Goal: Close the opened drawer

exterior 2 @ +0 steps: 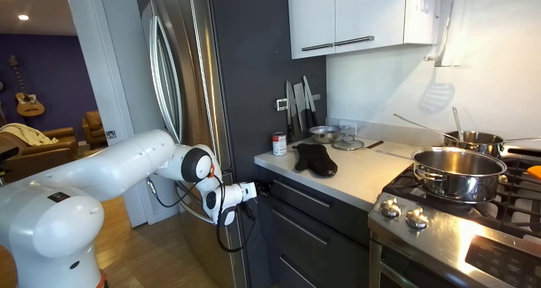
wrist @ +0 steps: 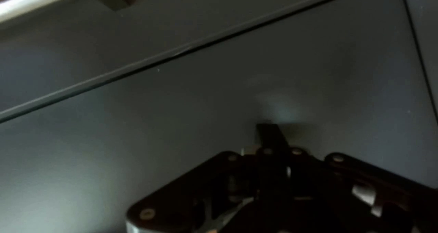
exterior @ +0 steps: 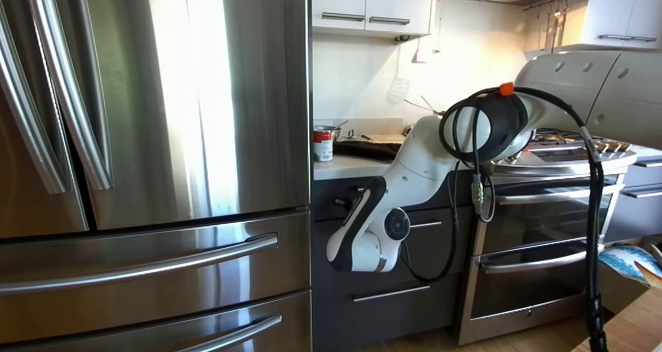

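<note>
Light is spilling over the pale kitchen wall (exterior 2: 380, 85), and beneath it the counter (exterior 2: 363, 174) is carrying a can (exterior 2: 279, 144), a black oven mitt (exterior 2: 315, 159), a metal pan (exterior 2: 324, 134) and a glass lid (exterior 2: 348, 142). Alongside, a large pot (exterior 2: 458, 184) is standing on the stove (exterior 2: 439, 254). In both exterior views I am finding the deep drawer (exterior: 429, 248) under the counter, between the fridge (exterior: 258, 135) and the stove; it is sitting partly open, its front standing out a little from the shallower drawer (exterior 2: 312, 209) directly above. Its steel handle (exterior 2: 299, 227) is running across near the upper edge. I am seeing the arm (exterior: 424, 161) bending down before these drawers, with a black cable (exterior: 593, 228) hanging from it. In the wrist view the tool (wrist: 268, 127) is showing clenched, its fingers pressing together, close up to a dark grey front (wrist: 137, 140); whether the tips are touching it I am not managing to tell. A thin dark seam (wrist: 219, 39) is crossing that view beyond them, with a bar handle (wrist: 44, 0) showing in the top left corner. In an exterior view the tool is pointing toward the shallower drawer, near its fridge-side end.
</note>
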You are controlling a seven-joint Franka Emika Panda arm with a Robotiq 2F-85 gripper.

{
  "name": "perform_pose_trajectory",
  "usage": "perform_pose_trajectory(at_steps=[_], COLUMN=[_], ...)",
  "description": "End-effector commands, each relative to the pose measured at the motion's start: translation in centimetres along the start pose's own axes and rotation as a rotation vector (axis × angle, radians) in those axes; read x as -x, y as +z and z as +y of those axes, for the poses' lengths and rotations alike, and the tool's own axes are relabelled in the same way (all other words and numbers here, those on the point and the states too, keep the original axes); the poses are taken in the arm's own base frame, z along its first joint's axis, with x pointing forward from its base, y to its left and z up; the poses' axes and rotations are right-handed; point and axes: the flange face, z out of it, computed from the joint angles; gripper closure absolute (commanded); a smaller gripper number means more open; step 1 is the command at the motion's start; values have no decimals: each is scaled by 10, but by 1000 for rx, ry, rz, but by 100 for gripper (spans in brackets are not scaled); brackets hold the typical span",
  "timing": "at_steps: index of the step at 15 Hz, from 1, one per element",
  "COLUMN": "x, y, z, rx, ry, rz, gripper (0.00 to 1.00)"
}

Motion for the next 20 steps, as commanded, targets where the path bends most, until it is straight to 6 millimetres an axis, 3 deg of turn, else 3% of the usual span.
perform_pose_trajectory(at_steps=[1, 5, 10, 11, 12, 16, 20], x=[-1, -1, 5, -16, -13, 0, -8], y=[3, 17, 20, 18, 17, 15, -5], z=[2, -1, 6, 1, 4, 11, -8], rx=[-23, -61, -75, -74, -69, -10, 47], ry=[-44, -97, -105, -100, -93, -59, 6], rz=[45, 104, 172, 177, 177, 113, -64], gripper=[100, 100, 100, 100, 100, 100, 100])
